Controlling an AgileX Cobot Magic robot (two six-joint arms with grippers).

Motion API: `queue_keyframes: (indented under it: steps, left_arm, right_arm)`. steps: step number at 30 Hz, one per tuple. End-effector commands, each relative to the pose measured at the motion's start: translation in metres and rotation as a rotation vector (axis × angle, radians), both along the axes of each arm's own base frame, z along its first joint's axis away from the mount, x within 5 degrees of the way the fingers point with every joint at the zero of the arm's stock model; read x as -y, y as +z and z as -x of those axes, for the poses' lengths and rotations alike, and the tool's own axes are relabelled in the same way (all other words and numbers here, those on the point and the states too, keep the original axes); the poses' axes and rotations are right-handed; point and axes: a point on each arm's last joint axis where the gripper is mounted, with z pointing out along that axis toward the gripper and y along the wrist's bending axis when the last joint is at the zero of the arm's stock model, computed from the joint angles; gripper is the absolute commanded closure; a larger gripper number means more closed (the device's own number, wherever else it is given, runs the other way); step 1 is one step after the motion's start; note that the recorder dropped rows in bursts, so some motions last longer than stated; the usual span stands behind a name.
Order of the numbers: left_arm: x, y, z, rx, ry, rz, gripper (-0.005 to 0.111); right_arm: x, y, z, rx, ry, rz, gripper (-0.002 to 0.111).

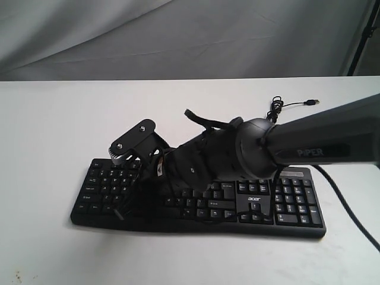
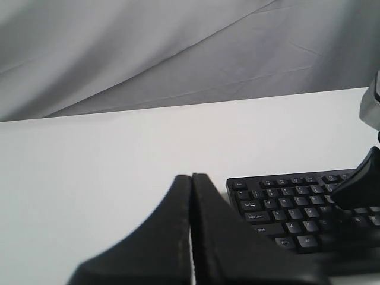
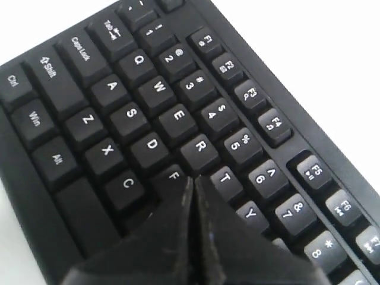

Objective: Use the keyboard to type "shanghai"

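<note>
The long black keyboard (image 1: 291, 205) lies on the white table (image 1: 47, 119), its acer logo above the arrow keys. My right arm reaches across it from the right. The right gripper (image 1: 122, 206) points down at the letter keys on the left half. In the right wrist view that gripper (image 3: 193, 178) is shut with nothing in it, its tips close over the keyboard (image 3: 148, 101) between the F and T keys, hiding the G key. The left gripper (image 2: 191, 176) is shut and empty, over bare table beside the Esc end of the keyboard (image 2: 279, 202). It does not show in the exterior view.
The thin black USB cable (image 1: 276, 108) coils behind the keyboard, its plug (image 1: 310, 102) lying loose on the table. A grey cloth backdrop (image 1: 178, 35) hangs behind the table. A black cable (image 1: 350, 211) trails off the right arm.
</note>
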Motion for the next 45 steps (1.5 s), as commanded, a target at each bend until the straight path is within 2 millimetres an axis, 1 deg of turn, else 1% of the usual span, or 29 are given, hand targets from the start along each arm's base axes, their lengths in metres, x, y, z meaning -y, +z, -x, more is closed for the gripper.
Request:
queue_keyframes:
  steps: [1, 5, 9, 26, 32, 45]
  left_arm:
    - [0.000, -0.001, 0.000, 0.002, -0.003, 0.002, 0.107]
    - [0.000, -0.001, 0.000, 0.002, -0.003, 0.002, 0.107]
    - [0.000, -0.001, 0.000, 0.002, -0.003, 0.002, 0.107]
    - [0.000, -0.001, 0.000, 0.002, -0.003, 0.002, 0.107]
    - [0.000, -0.001, 0.000, 0.002, -0.003, 0.002, 0.107]
    - [0.000, -0.001, 0.000, 0.002, -0.003, 0.002, 0.107]
  right_arm:
    - [0.002, 0.018, 0.002, 0.024, 0.023, 0.000, 0.108]
    - [0.011, 0.019, 0.006, 0.028, 0.017, 0.002, 0.108]
    - [0.020, 0.015, 0.006, 0.027, 0.000, 0.003, 0.108]
    - [0.020, 0.016, 0.004, 0.030, -0.014, -0.010, 0.108]
    - [0.019, 0.002, 0.003, 0.013, -0.020, 0.002, 0.108]
    - [0.018, 0.001, 0.003, 0.016, -0.021, -0.003, 0.108]
